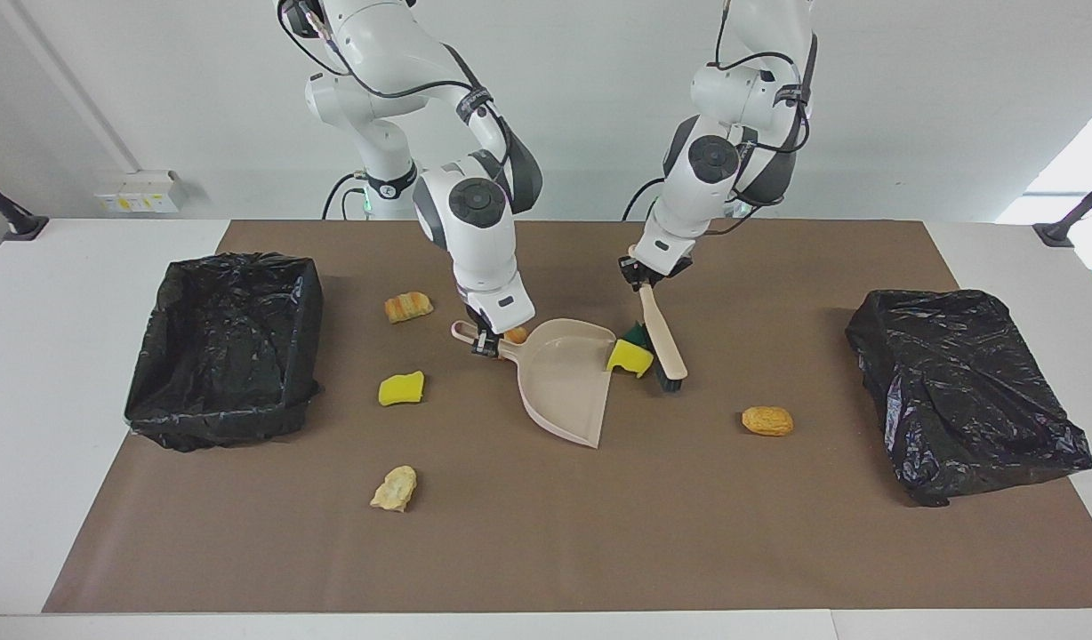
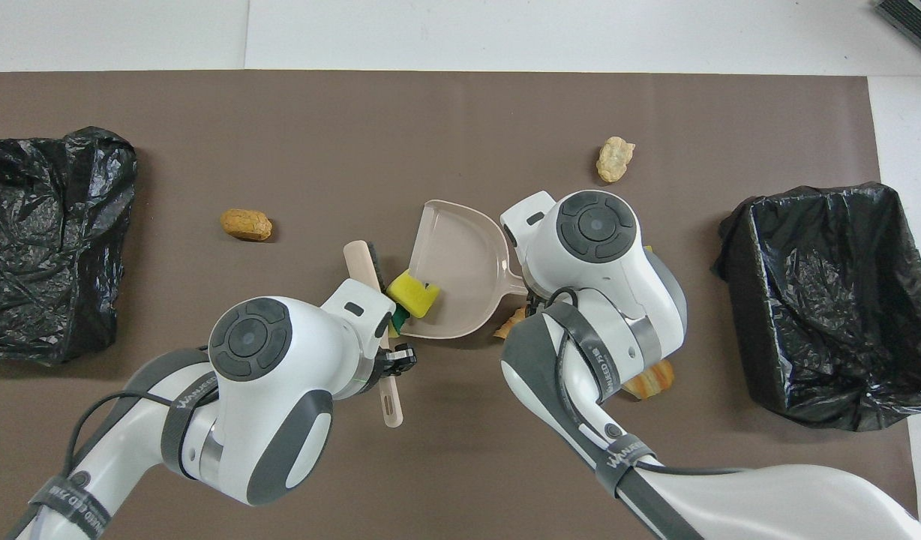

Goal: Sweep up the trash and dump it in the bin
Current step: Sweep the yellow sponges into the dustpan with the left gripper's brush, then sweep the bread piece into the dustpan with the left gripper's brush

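Note:
My right gripper (image 1: 485, 345) is shut on the handle of the beige dustpan (image 1: 564, 382), which lies flat mid-table and also shows in the overhead view (image 2: 464, 270). My left gripper (image 1: 642, 277) is shut on the handle of the beige brush (image 1: 663, 342), its bristles down on the mat beside the pan's open edge. A yellow, green-backed sponge (image 1: 630, 357) sits on that edge, between brush and pan. A small orange scrap (image 1: 516, 335) lies by the pan's handle. A croissant piece (image 1: 409, 307), a yellow sponge (image 1: 401, 388), a pale bread piece (image 1: 394, 488) and a golden roll (image 1: 767, 420) lie loose on the mat.
An open bin lined with a black bag (image 1: 217, 418) stands at the right arm's end of the table. A closed-looking black bag heap (image 1: 964, 391) lies at the left arm's end. A brown mat (image 1: 599, 533) covers the table.

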`<act>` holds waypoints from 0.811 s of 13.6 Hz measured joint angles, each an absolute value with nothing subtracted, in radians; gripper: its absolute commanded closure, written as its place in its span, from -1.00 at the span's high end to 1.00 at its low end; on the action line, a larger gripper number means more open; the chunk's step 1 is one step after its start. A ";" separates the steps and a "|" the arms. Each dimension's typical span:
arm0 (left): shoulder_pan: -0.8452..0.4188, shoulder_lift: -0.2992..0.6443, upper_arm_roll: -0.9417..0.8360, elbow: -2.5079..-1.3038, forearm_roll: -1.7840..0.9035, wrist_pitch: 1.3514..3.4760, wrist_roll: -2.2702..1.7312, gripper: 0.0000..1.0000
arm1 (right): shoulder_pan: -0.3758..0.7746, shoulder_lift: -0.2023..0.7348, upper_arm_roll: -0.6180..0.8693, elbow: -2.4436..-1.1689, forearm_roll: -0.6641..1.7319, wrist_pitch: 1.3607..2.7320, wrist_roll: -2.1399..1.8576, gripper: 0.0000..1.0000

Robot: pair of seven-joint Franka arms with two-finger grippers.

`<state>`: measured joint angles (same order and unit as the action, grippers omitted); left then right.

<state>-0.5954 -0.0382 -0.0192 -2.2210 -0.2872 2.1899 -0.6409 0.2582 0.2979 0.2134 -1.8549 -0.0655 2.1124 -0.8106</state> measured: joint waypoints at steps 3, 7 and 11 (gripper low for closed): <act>-0.587 -0.048 -0.015 -2.176 -0.292 2.182 -0.641 -1.00 | 0.260 0.298 0.214 -1.877 -0.065 2.148 -0.811 -1.00; -0.450 -0.100 0.001 -2.109 -0.265 1.998 -0.542 -1.00 | 0.260 0.298 0.214 -1.881 -0.065 2.156 -0.811 -1.00; -0.309 -0.104 0.006 -2.101 -0.097 1.908 -0.438 -1.00 | 0.260 0.298 0.214 -1.881 -0.065 2.156 -0.811 -1.00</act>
<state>-0.3091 -0.1037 0.0064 -2.1005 -0.0965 1.9081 -0.4382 0.2601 0.2980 0.2135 -1.8807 -0.0653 2.1557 -0.8106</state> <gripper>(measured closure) 0.740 0.692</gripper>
